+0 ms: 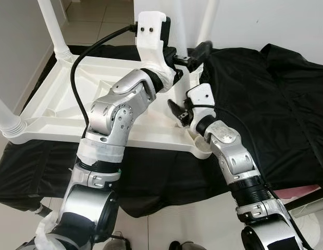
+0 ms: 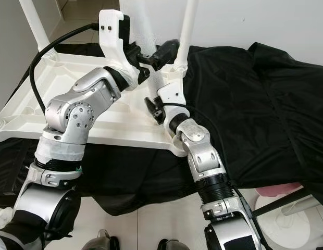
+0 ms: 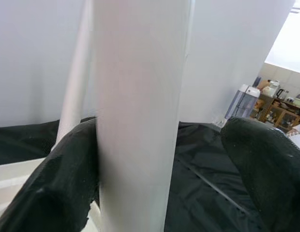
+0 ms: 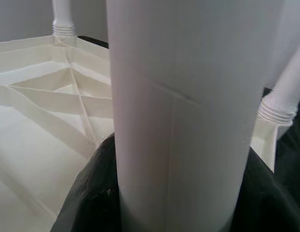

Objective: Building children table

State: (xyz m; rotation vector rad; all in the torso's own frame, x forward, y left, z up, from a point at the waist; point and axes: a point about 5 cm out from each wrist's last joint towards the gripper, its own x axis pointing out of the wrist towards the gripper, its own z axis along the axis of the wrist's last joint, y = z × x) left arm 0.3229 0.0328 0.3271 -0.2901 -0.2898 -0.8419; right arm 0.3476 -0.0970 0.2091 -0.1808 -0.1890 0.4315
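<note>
A white children's table (image 1: 57,99) lies upside down on a black cloth (image 1: 276,104). At its right side stands a white leg (image 1: 207,26). My left gripper (image 1: 195,54) reaches around this leg (image 3: 135,121) high up: one black finger (image 3: 63,183) touches it and the other finger (image 3: 266,159) stands apart, so it is open. My right gripper (image 1: 179,112) is lower, just above the table's underside. In the right wrist view a white leg (image 4: 184,121) sits tight between its black fingers (image 4: 92,193). The part in between is in view.
Two more legs stand upright, at the far left corner (image 1: 52,26) and the near left corner (image 1: 8,117). Another leg with a threaded collar (image 4: 280,96) is close behind the held one. A white wall is behind the table. Tiled floor lies in front, with a pink object (image 1: 307,192) at the right.
</note>
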